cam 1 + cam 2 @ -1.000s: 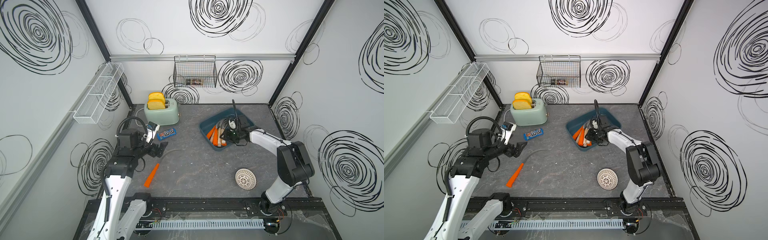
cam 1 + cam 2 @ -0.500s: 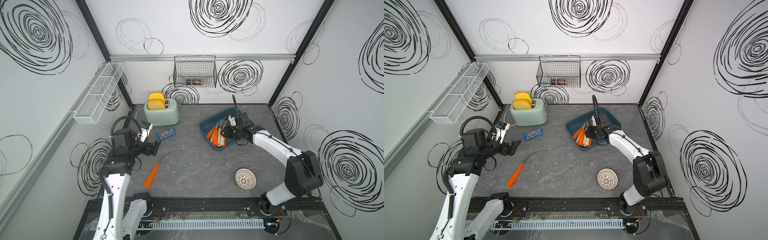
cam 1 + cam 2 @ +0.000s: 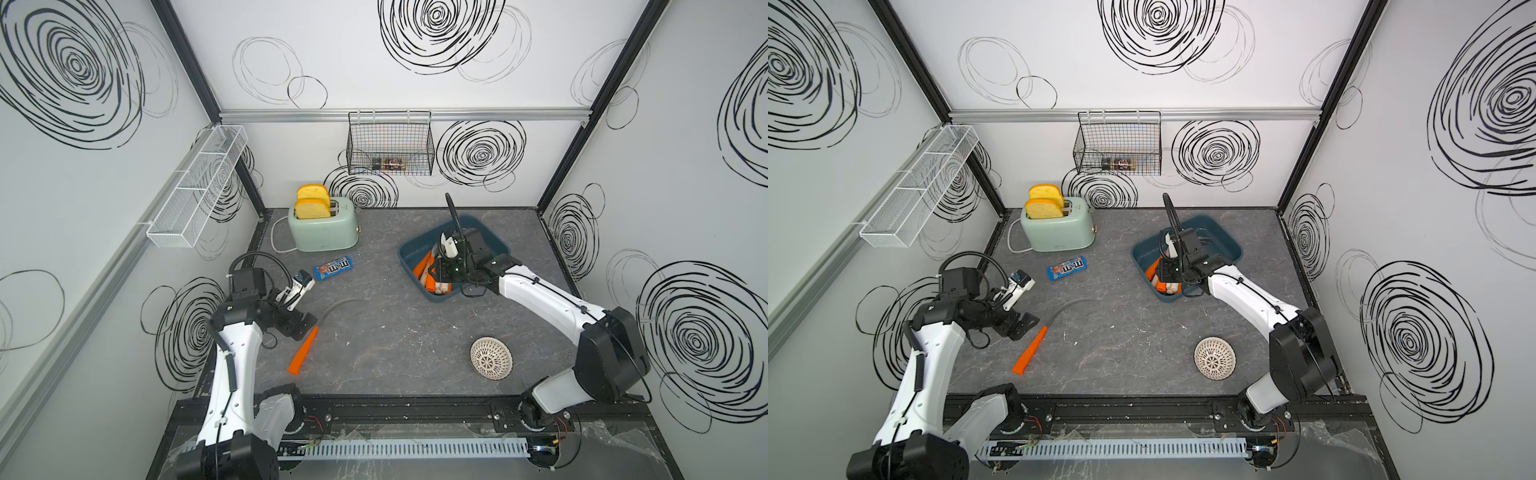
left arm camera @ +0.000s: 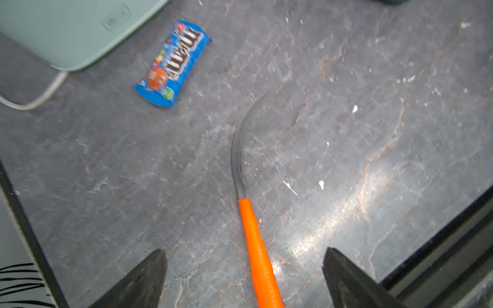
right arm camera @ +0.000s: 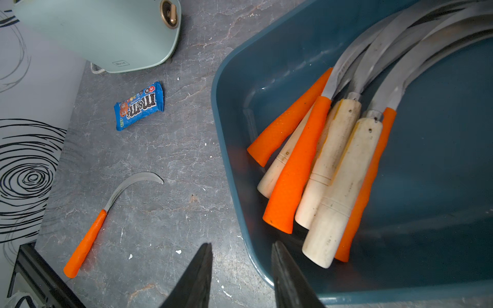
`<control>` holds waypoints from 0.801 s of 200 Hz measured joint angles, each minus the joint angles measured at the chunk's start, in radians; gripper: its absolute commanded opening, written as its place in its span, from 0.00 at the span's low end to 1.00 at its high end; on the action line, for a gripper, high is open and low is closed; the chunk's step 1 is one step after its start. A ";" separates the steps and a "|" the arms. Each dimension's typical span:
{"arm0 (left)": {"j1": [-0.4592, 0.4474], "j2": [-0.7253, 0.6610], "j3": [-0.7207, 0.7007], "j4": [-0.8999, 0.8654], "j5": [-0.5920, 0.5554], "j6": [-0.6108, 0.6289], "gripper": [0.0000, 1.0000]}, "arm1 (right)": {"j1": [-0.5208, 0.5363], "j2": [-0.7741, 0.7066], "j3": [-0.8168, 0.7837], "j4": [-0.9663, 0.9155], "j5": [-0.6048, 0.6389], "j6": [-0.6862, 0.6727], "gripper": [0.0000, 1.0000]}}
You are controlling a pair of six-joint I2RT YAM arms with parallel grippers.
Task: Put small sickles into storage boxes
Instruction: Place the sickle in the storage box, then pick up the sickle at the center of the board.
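Over the last second the left gripper [image 4: 244,252] has come down and closer to the lone sickle [image 3: 305,349], while the right arm has swung its elbow outward and kept its right gripper [image 5: 242,243] over the tray [image 5: 440,186]. The left fingers are spread wide, one on each side of the orange handle and not yet touching it. The right fingers stand a narrow gap apart with nothing between them, above the tray's rim. The lone sickle lies flat on the table [image 3: 395,332], well apart from the tray. Its long axis runs on a diagonal, with the handle's butt end pointing away from the tray and the thin grey blade curving round so that its tip points toward the tray. The other sickles [image 5: 320,160] lie bundled inside the tray, handles together at one end and blades sweeping toward the far end. The tool looks stiff and fairly light. The blade lies too flat and thin to pinch well and is likely slippery, so the thick, textured handle is the place to grip, across its middle, to keep the blade's weight from turning it.
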 measured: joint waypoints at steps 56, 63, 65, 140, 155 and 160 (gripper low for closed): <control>-0.104 0.023 -0.163 -0.011 -0.165 0.087 0.96 | 0.003 -0.028 -0.038 0.010 -0.003 -0.005 0.40; -0.114 0.036 -0.170 -0.011 -0.178 0.087 0.97 | 0.004 -0.030 -0.039 0.012 -0.004 -0.005 0.40; -0.115 0.039 -0.171 -0.010 -0.180 0.087 0.96 | 0.004 -0.031 -0.039 0.012 -0.005 -0.005 0.40; -0.130 0.217 -0.173 0.048 -0.257 0.071 0.96 | 0.008 -0.089 -0.050 0.028 -0.024 -0.010 0.40; -0.132 0.234 -0.177 0.068 -0.275 0.067 0.96 | 0.008 -0.104 -0.054 0.030 -0.026 -0.013 0.40; -0.132 0.239 -0.179 0.074 -0.280 0.066 0.96 | 0.008 -0.110 -0.056 0.030 -0.027 -0.014 0.40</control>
